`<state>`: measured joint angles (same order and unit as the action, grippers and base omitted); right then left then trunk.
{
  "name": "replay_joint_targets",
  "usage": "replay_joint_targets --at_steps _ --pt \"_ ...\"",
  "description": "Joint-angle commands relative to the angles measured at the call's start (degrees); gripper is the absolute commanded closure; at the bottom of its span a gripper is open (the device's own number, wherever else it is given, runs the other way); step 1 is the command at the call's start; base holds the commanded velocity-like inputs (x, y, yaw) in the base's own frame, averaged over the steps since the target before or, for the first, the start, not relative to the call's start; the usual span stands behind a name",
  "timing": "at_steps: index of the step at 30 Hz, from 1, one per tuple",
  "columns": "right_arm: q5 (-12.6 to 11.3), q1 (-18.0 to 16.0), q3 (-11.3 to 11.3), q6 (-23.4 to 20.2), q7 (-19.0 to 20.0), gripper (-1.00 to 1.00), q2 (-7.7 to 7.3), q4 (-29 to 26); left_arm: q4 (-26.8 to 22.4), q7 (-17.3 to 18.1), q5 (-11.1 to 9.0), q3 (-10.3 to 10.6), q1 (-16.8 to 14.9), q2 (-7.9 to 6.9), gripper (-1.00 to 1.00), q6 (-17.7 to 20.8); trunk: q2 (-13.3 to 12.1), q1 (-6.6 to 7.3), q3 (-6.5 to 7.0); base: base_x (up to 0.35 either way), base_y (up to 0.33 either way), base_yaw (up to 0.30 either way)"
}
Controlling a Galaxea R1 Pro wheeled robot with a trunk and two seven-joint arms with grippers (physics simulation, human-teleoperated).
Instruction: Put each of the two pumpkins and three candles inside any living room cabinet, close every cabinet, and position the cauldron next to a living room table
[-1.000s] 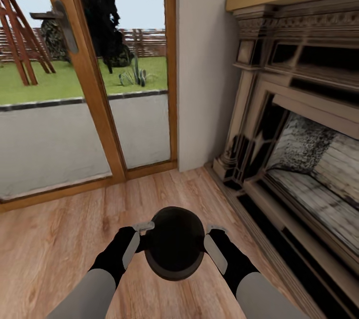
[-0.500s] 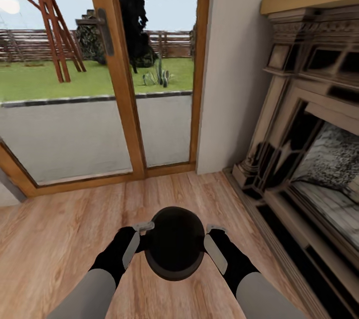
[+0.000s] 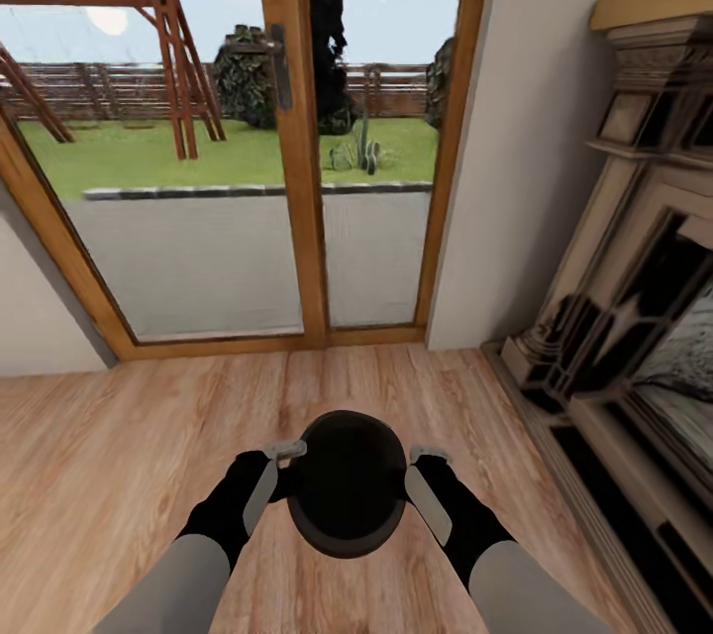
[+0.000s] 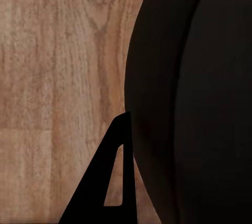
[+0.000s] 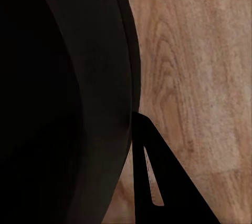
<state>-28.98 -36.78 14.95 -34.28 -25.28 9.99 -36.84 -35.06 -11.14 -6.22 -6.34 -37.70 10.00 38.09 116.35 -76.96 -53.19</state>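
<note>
Black and round, the cauldron [image 3: 347, 485] sits up in the air between the robot's two arms, close to its body, with its wide mouth facing up. The left gripper [image 3: 269, 477] presses on one side of the pot and the right gripper [image 3: 424, 483] presses on the other side. Each one touches the pot's wall with a finger, so the two squeeze it between them. Whether each gripper's own two fingers are spread or pinched on the rim is too hard to tell.

From the left wrist camera, the dark belly of the cauldron [image 4: 194, 98] is very close, and one black finger [image 4: 113, 182] lies right against it. From the right wrist camera, the pot [image 5: 58, 98] is just as close, and a black finger [image 5: 157, 182] touches its side there too.

Under the pot is a wood floor [image 3: 119, 456] with light brown boards. A big stone fireplace [image 3: 634, 317] stands along the wall to the right. Farther ahead is a glass door [image 3: 297, 168] with a brown wood frame and a dark handle. Past the glass there is grey paving, then green grass, a wooden swing frame [image 3: 173, 59], a dark tree and a fence.
</note>
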Motion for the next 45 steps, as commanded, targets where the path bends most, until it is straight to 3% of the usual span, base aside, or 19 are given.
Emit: replay_joint_targets --at_steps 1,13,24,40,45 --pt "-0.82 -0.04 0.43 0.46 0.06 1.00 0.01 -0.07 0.08 -0.03 -0.11 0.01 -0.03 0.00 1.00 0.01 0.00 0.00 0.01 -0.024 0.000 0.283" --pt "-0.39 -0.04 0.46 0.44 0.06 1.00 0.01 -0.07 -0.11 -0.02 -0.11 0.01 -0.01 0.00 1.00 0.05 0.00 0.00 0.02 -0.003 0.000 0.284" --pt "-0.29 -0.04 0.45 0.44 0.10 1.00 0.01 -0.10 -0.26 -0.26 -0.11 0.07 -0.08 0.00 1.00 0.24 -4.41 2.42 2.00 0.000 0.000 0.274" --pt "-0.25 -0.04 0.43 0.44 0.41 1.00 0.01 -0.16 -0.33 -0.28 -0.11 -0.05 -0.10 0.00 1.00 0.24 -10.82 5.93 4.87 0.000 0.000 0.099" --pt "-0.28 -0.04 0.43 0.44 0.41 1.00 0.01 -0.16 -0.51 -0.22 -0.11 -0.07 -0.07 0.00 1.00 0.19 -10.82 5.93 4.87 0.000 0.000 0.285"
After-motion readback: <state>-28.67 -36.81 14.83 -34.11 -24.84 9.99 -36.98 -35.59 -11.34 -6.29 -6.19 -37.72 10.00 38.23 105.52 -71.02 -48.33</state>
